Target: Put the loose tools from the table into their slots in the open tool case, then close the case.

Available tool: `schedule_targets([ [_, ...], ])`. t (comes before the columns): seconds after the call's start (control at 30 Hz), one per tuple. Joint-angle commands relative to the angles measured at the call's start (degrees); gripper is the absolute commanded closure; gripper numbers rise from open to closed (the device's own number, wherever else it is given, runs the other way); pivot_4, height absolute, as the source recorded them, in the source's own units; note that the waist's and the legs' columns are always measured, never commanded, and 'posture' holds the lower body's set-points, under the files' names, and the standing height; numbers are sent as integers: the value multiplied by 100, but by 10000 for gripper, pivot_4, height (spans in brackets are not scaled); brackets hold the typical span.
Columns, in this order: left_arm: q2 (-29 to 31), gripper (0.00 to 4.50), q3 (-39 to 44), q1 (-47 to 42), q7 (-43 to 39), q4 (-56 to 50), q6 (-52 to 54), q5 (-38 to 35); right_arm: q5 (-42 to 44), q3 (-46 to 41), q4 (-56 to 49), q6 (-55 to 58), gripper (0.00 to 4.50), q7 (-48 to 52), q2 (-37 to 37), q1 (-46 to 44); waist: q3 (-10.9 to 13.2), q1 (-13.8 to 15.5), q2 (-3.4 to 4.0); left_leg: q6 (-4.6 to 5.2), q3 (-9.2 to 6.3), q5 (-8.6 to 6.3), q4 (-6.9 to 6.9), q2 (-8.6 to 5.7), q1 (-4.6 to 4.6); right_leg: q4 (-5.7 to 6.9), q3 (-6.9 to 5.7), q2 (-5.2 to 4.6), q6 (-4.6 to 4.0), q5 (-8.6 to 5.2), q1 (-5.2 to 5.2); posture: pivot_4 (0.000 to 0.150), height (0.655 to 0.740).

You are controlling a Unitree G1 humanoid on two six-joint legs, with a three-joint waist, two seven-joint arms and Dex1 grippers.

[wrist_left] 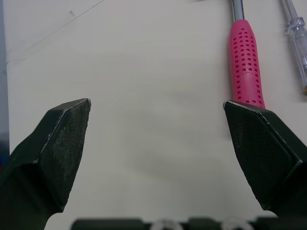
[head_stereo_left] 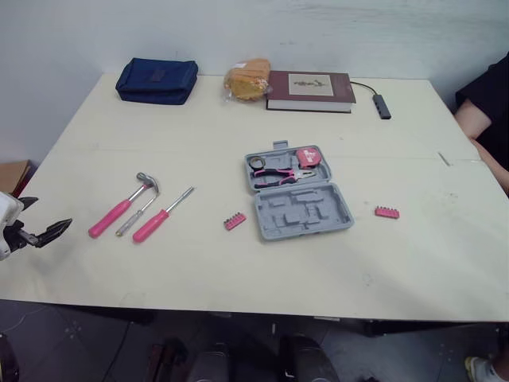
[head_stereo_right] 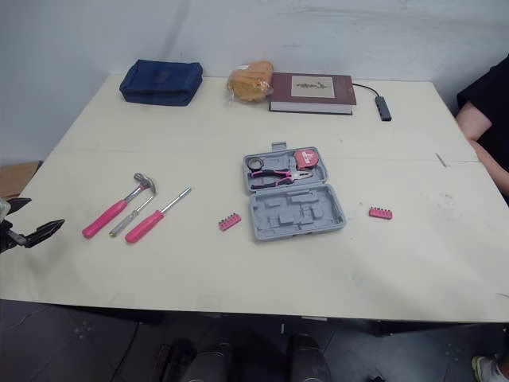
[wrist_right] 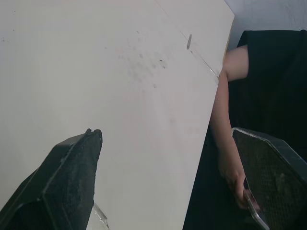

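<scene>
**Desk:** Where are your hands?

**Me:** My left gripper [wrist_left: 156, 103] hangs by the left edge of the table [head_stereo_left: 238, 270], with its fingers spread wide and gripping nothing. On its wrist camera I see the pink handle end of the hammer [head_stereo_left: 119, 208] just beside one fingertip. My right gripper [wrist_right: 165, 131] is spread open too, over the table's right edge. A person's arm [wrist_right: 221, 120] is just past that edge.

**Desk:** And the case?

**Me:** The case [head_stereo_left: 302, 211] lies open near the middle of the table, with its lid on the far side. I can see pliers [head_stereo_left: 278, 172] and a tape [head_stereo_left: 310, 157] sitting in the lid. The near half shows grey moulded slots.

**Desk:** Which tools are loose?

**Me:** The hammer is left of the case and well apart from it. A clear driver [head_stereo_left: 134, 218] lies close against its handle, but I cannot tell whether they touch. A pink screwdriver [head_stereo_left: 159, 216] lies just to the right of those two. All three point toward the far right. One bit strip [head_stereo_left: 234, 220] lies just left of the case. A second strip [head_stereo_left: 386, 212] lies to the case's right, near it but apart.

**Desk:** Anything else on the table?

**Me:** Along the far edge I have a blue pouch [head_stereo_left: 157, 80], a brown bundle [head_stereo_left: 248, 79] I cannot make out, a book [head_stereo_left: 310, 90] and a small hub [head_stereo_left: 382, 105] on a cable.
</scene>
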Motion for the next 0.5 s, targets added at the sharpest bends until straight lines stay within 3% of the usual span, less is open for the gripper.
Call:
schedule_targets([
  [0.03,-22,386,133,-154,-166,-70,138,-216,127,68,-135,81,0,-59,-23,-153,0,-1,0,0,1,0,0,0,0,0,1,0,0,0,0,1500,7400],
  [0.1,-191,386,198,-360,-595,-467,584,-563,344,316,-504,458,0,-129,69,-424,2,-1,-5,1,7,-2,-2,3,11,2,3,3,0,0,4,1500,7400],
  [0.2,-665,386,30,-79,-1084,-2030,1537,-1074,959,1024,-1788,1523,0,-344,342,-874,4,-10,-8,0,17,-1,0,8,22,11,9,4,0,0,6,1500,7400],
  [0.37,-1218,386,-260,655,-845,-4625,2864,-1552,1205,1824,-2811,3063,0,-758,308,-1409,12,-27,2,-42,22,4,0,26,5,22,36,20,0,0,-7,1500,7400],
  [0.5,-1603,386,-590,721,-207,-5721,3615,-1509,1204,2397,-3076,3996,0,-1158,291,-2181,14,5,-1,-35,22,-2,24,29,-18,9,31,19,2,1,-14,1500,7400],
])
